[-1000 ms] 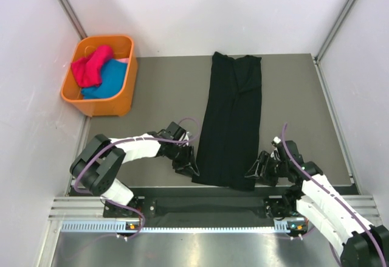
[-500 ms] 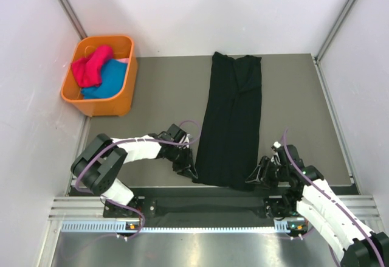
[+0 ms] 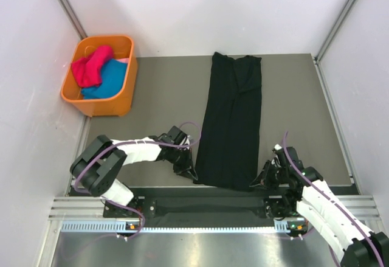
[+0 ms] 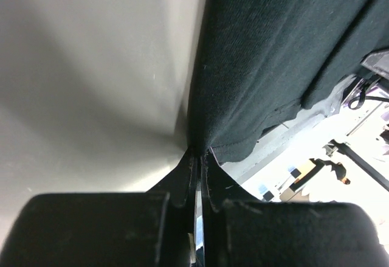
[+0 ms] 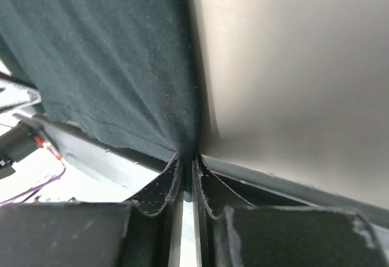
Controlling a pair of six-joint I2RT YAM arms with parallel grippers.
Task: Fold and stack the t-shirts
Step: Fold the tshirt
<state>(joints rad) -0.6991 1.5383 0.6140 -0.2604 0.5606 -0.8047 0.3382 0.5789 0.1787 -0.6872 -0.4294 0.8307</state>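
Observation:
A black t-shirt [image 3: 231, 121] lies folded into a long narrow strip down the middle of the grey table. My left gripper [image 3: 193, 173] is shut on its near left corner; in the left wrist view the black cloth [image 4: 273, 60] bunches into the closed gripper [image 4: 199, 152]. My right gripper [image 3: 260, 182] is shut on the near right corner, and the right wrist view shows the cloth [image 5: 115, 66] pinched at the gripper [image 5: 188, 156]. A magenta-pink t-shirt [image 3: 91, 65] and a teal-blue t-shirt [image 3: 108, 79] lie crumpled in the basket.
An orange plastic basket [image 3: 117, 104] stands at the far left corner of the table [image 3: 164, 97]. White walls close in the sides and back. A metal rail [image 3: 200, 225] runs along the near edge by the arm bases.
Both grippers have closed on the near corners of the black t-shirt. The right gripper has slid a little nearer; the hem there has pulled slightly.

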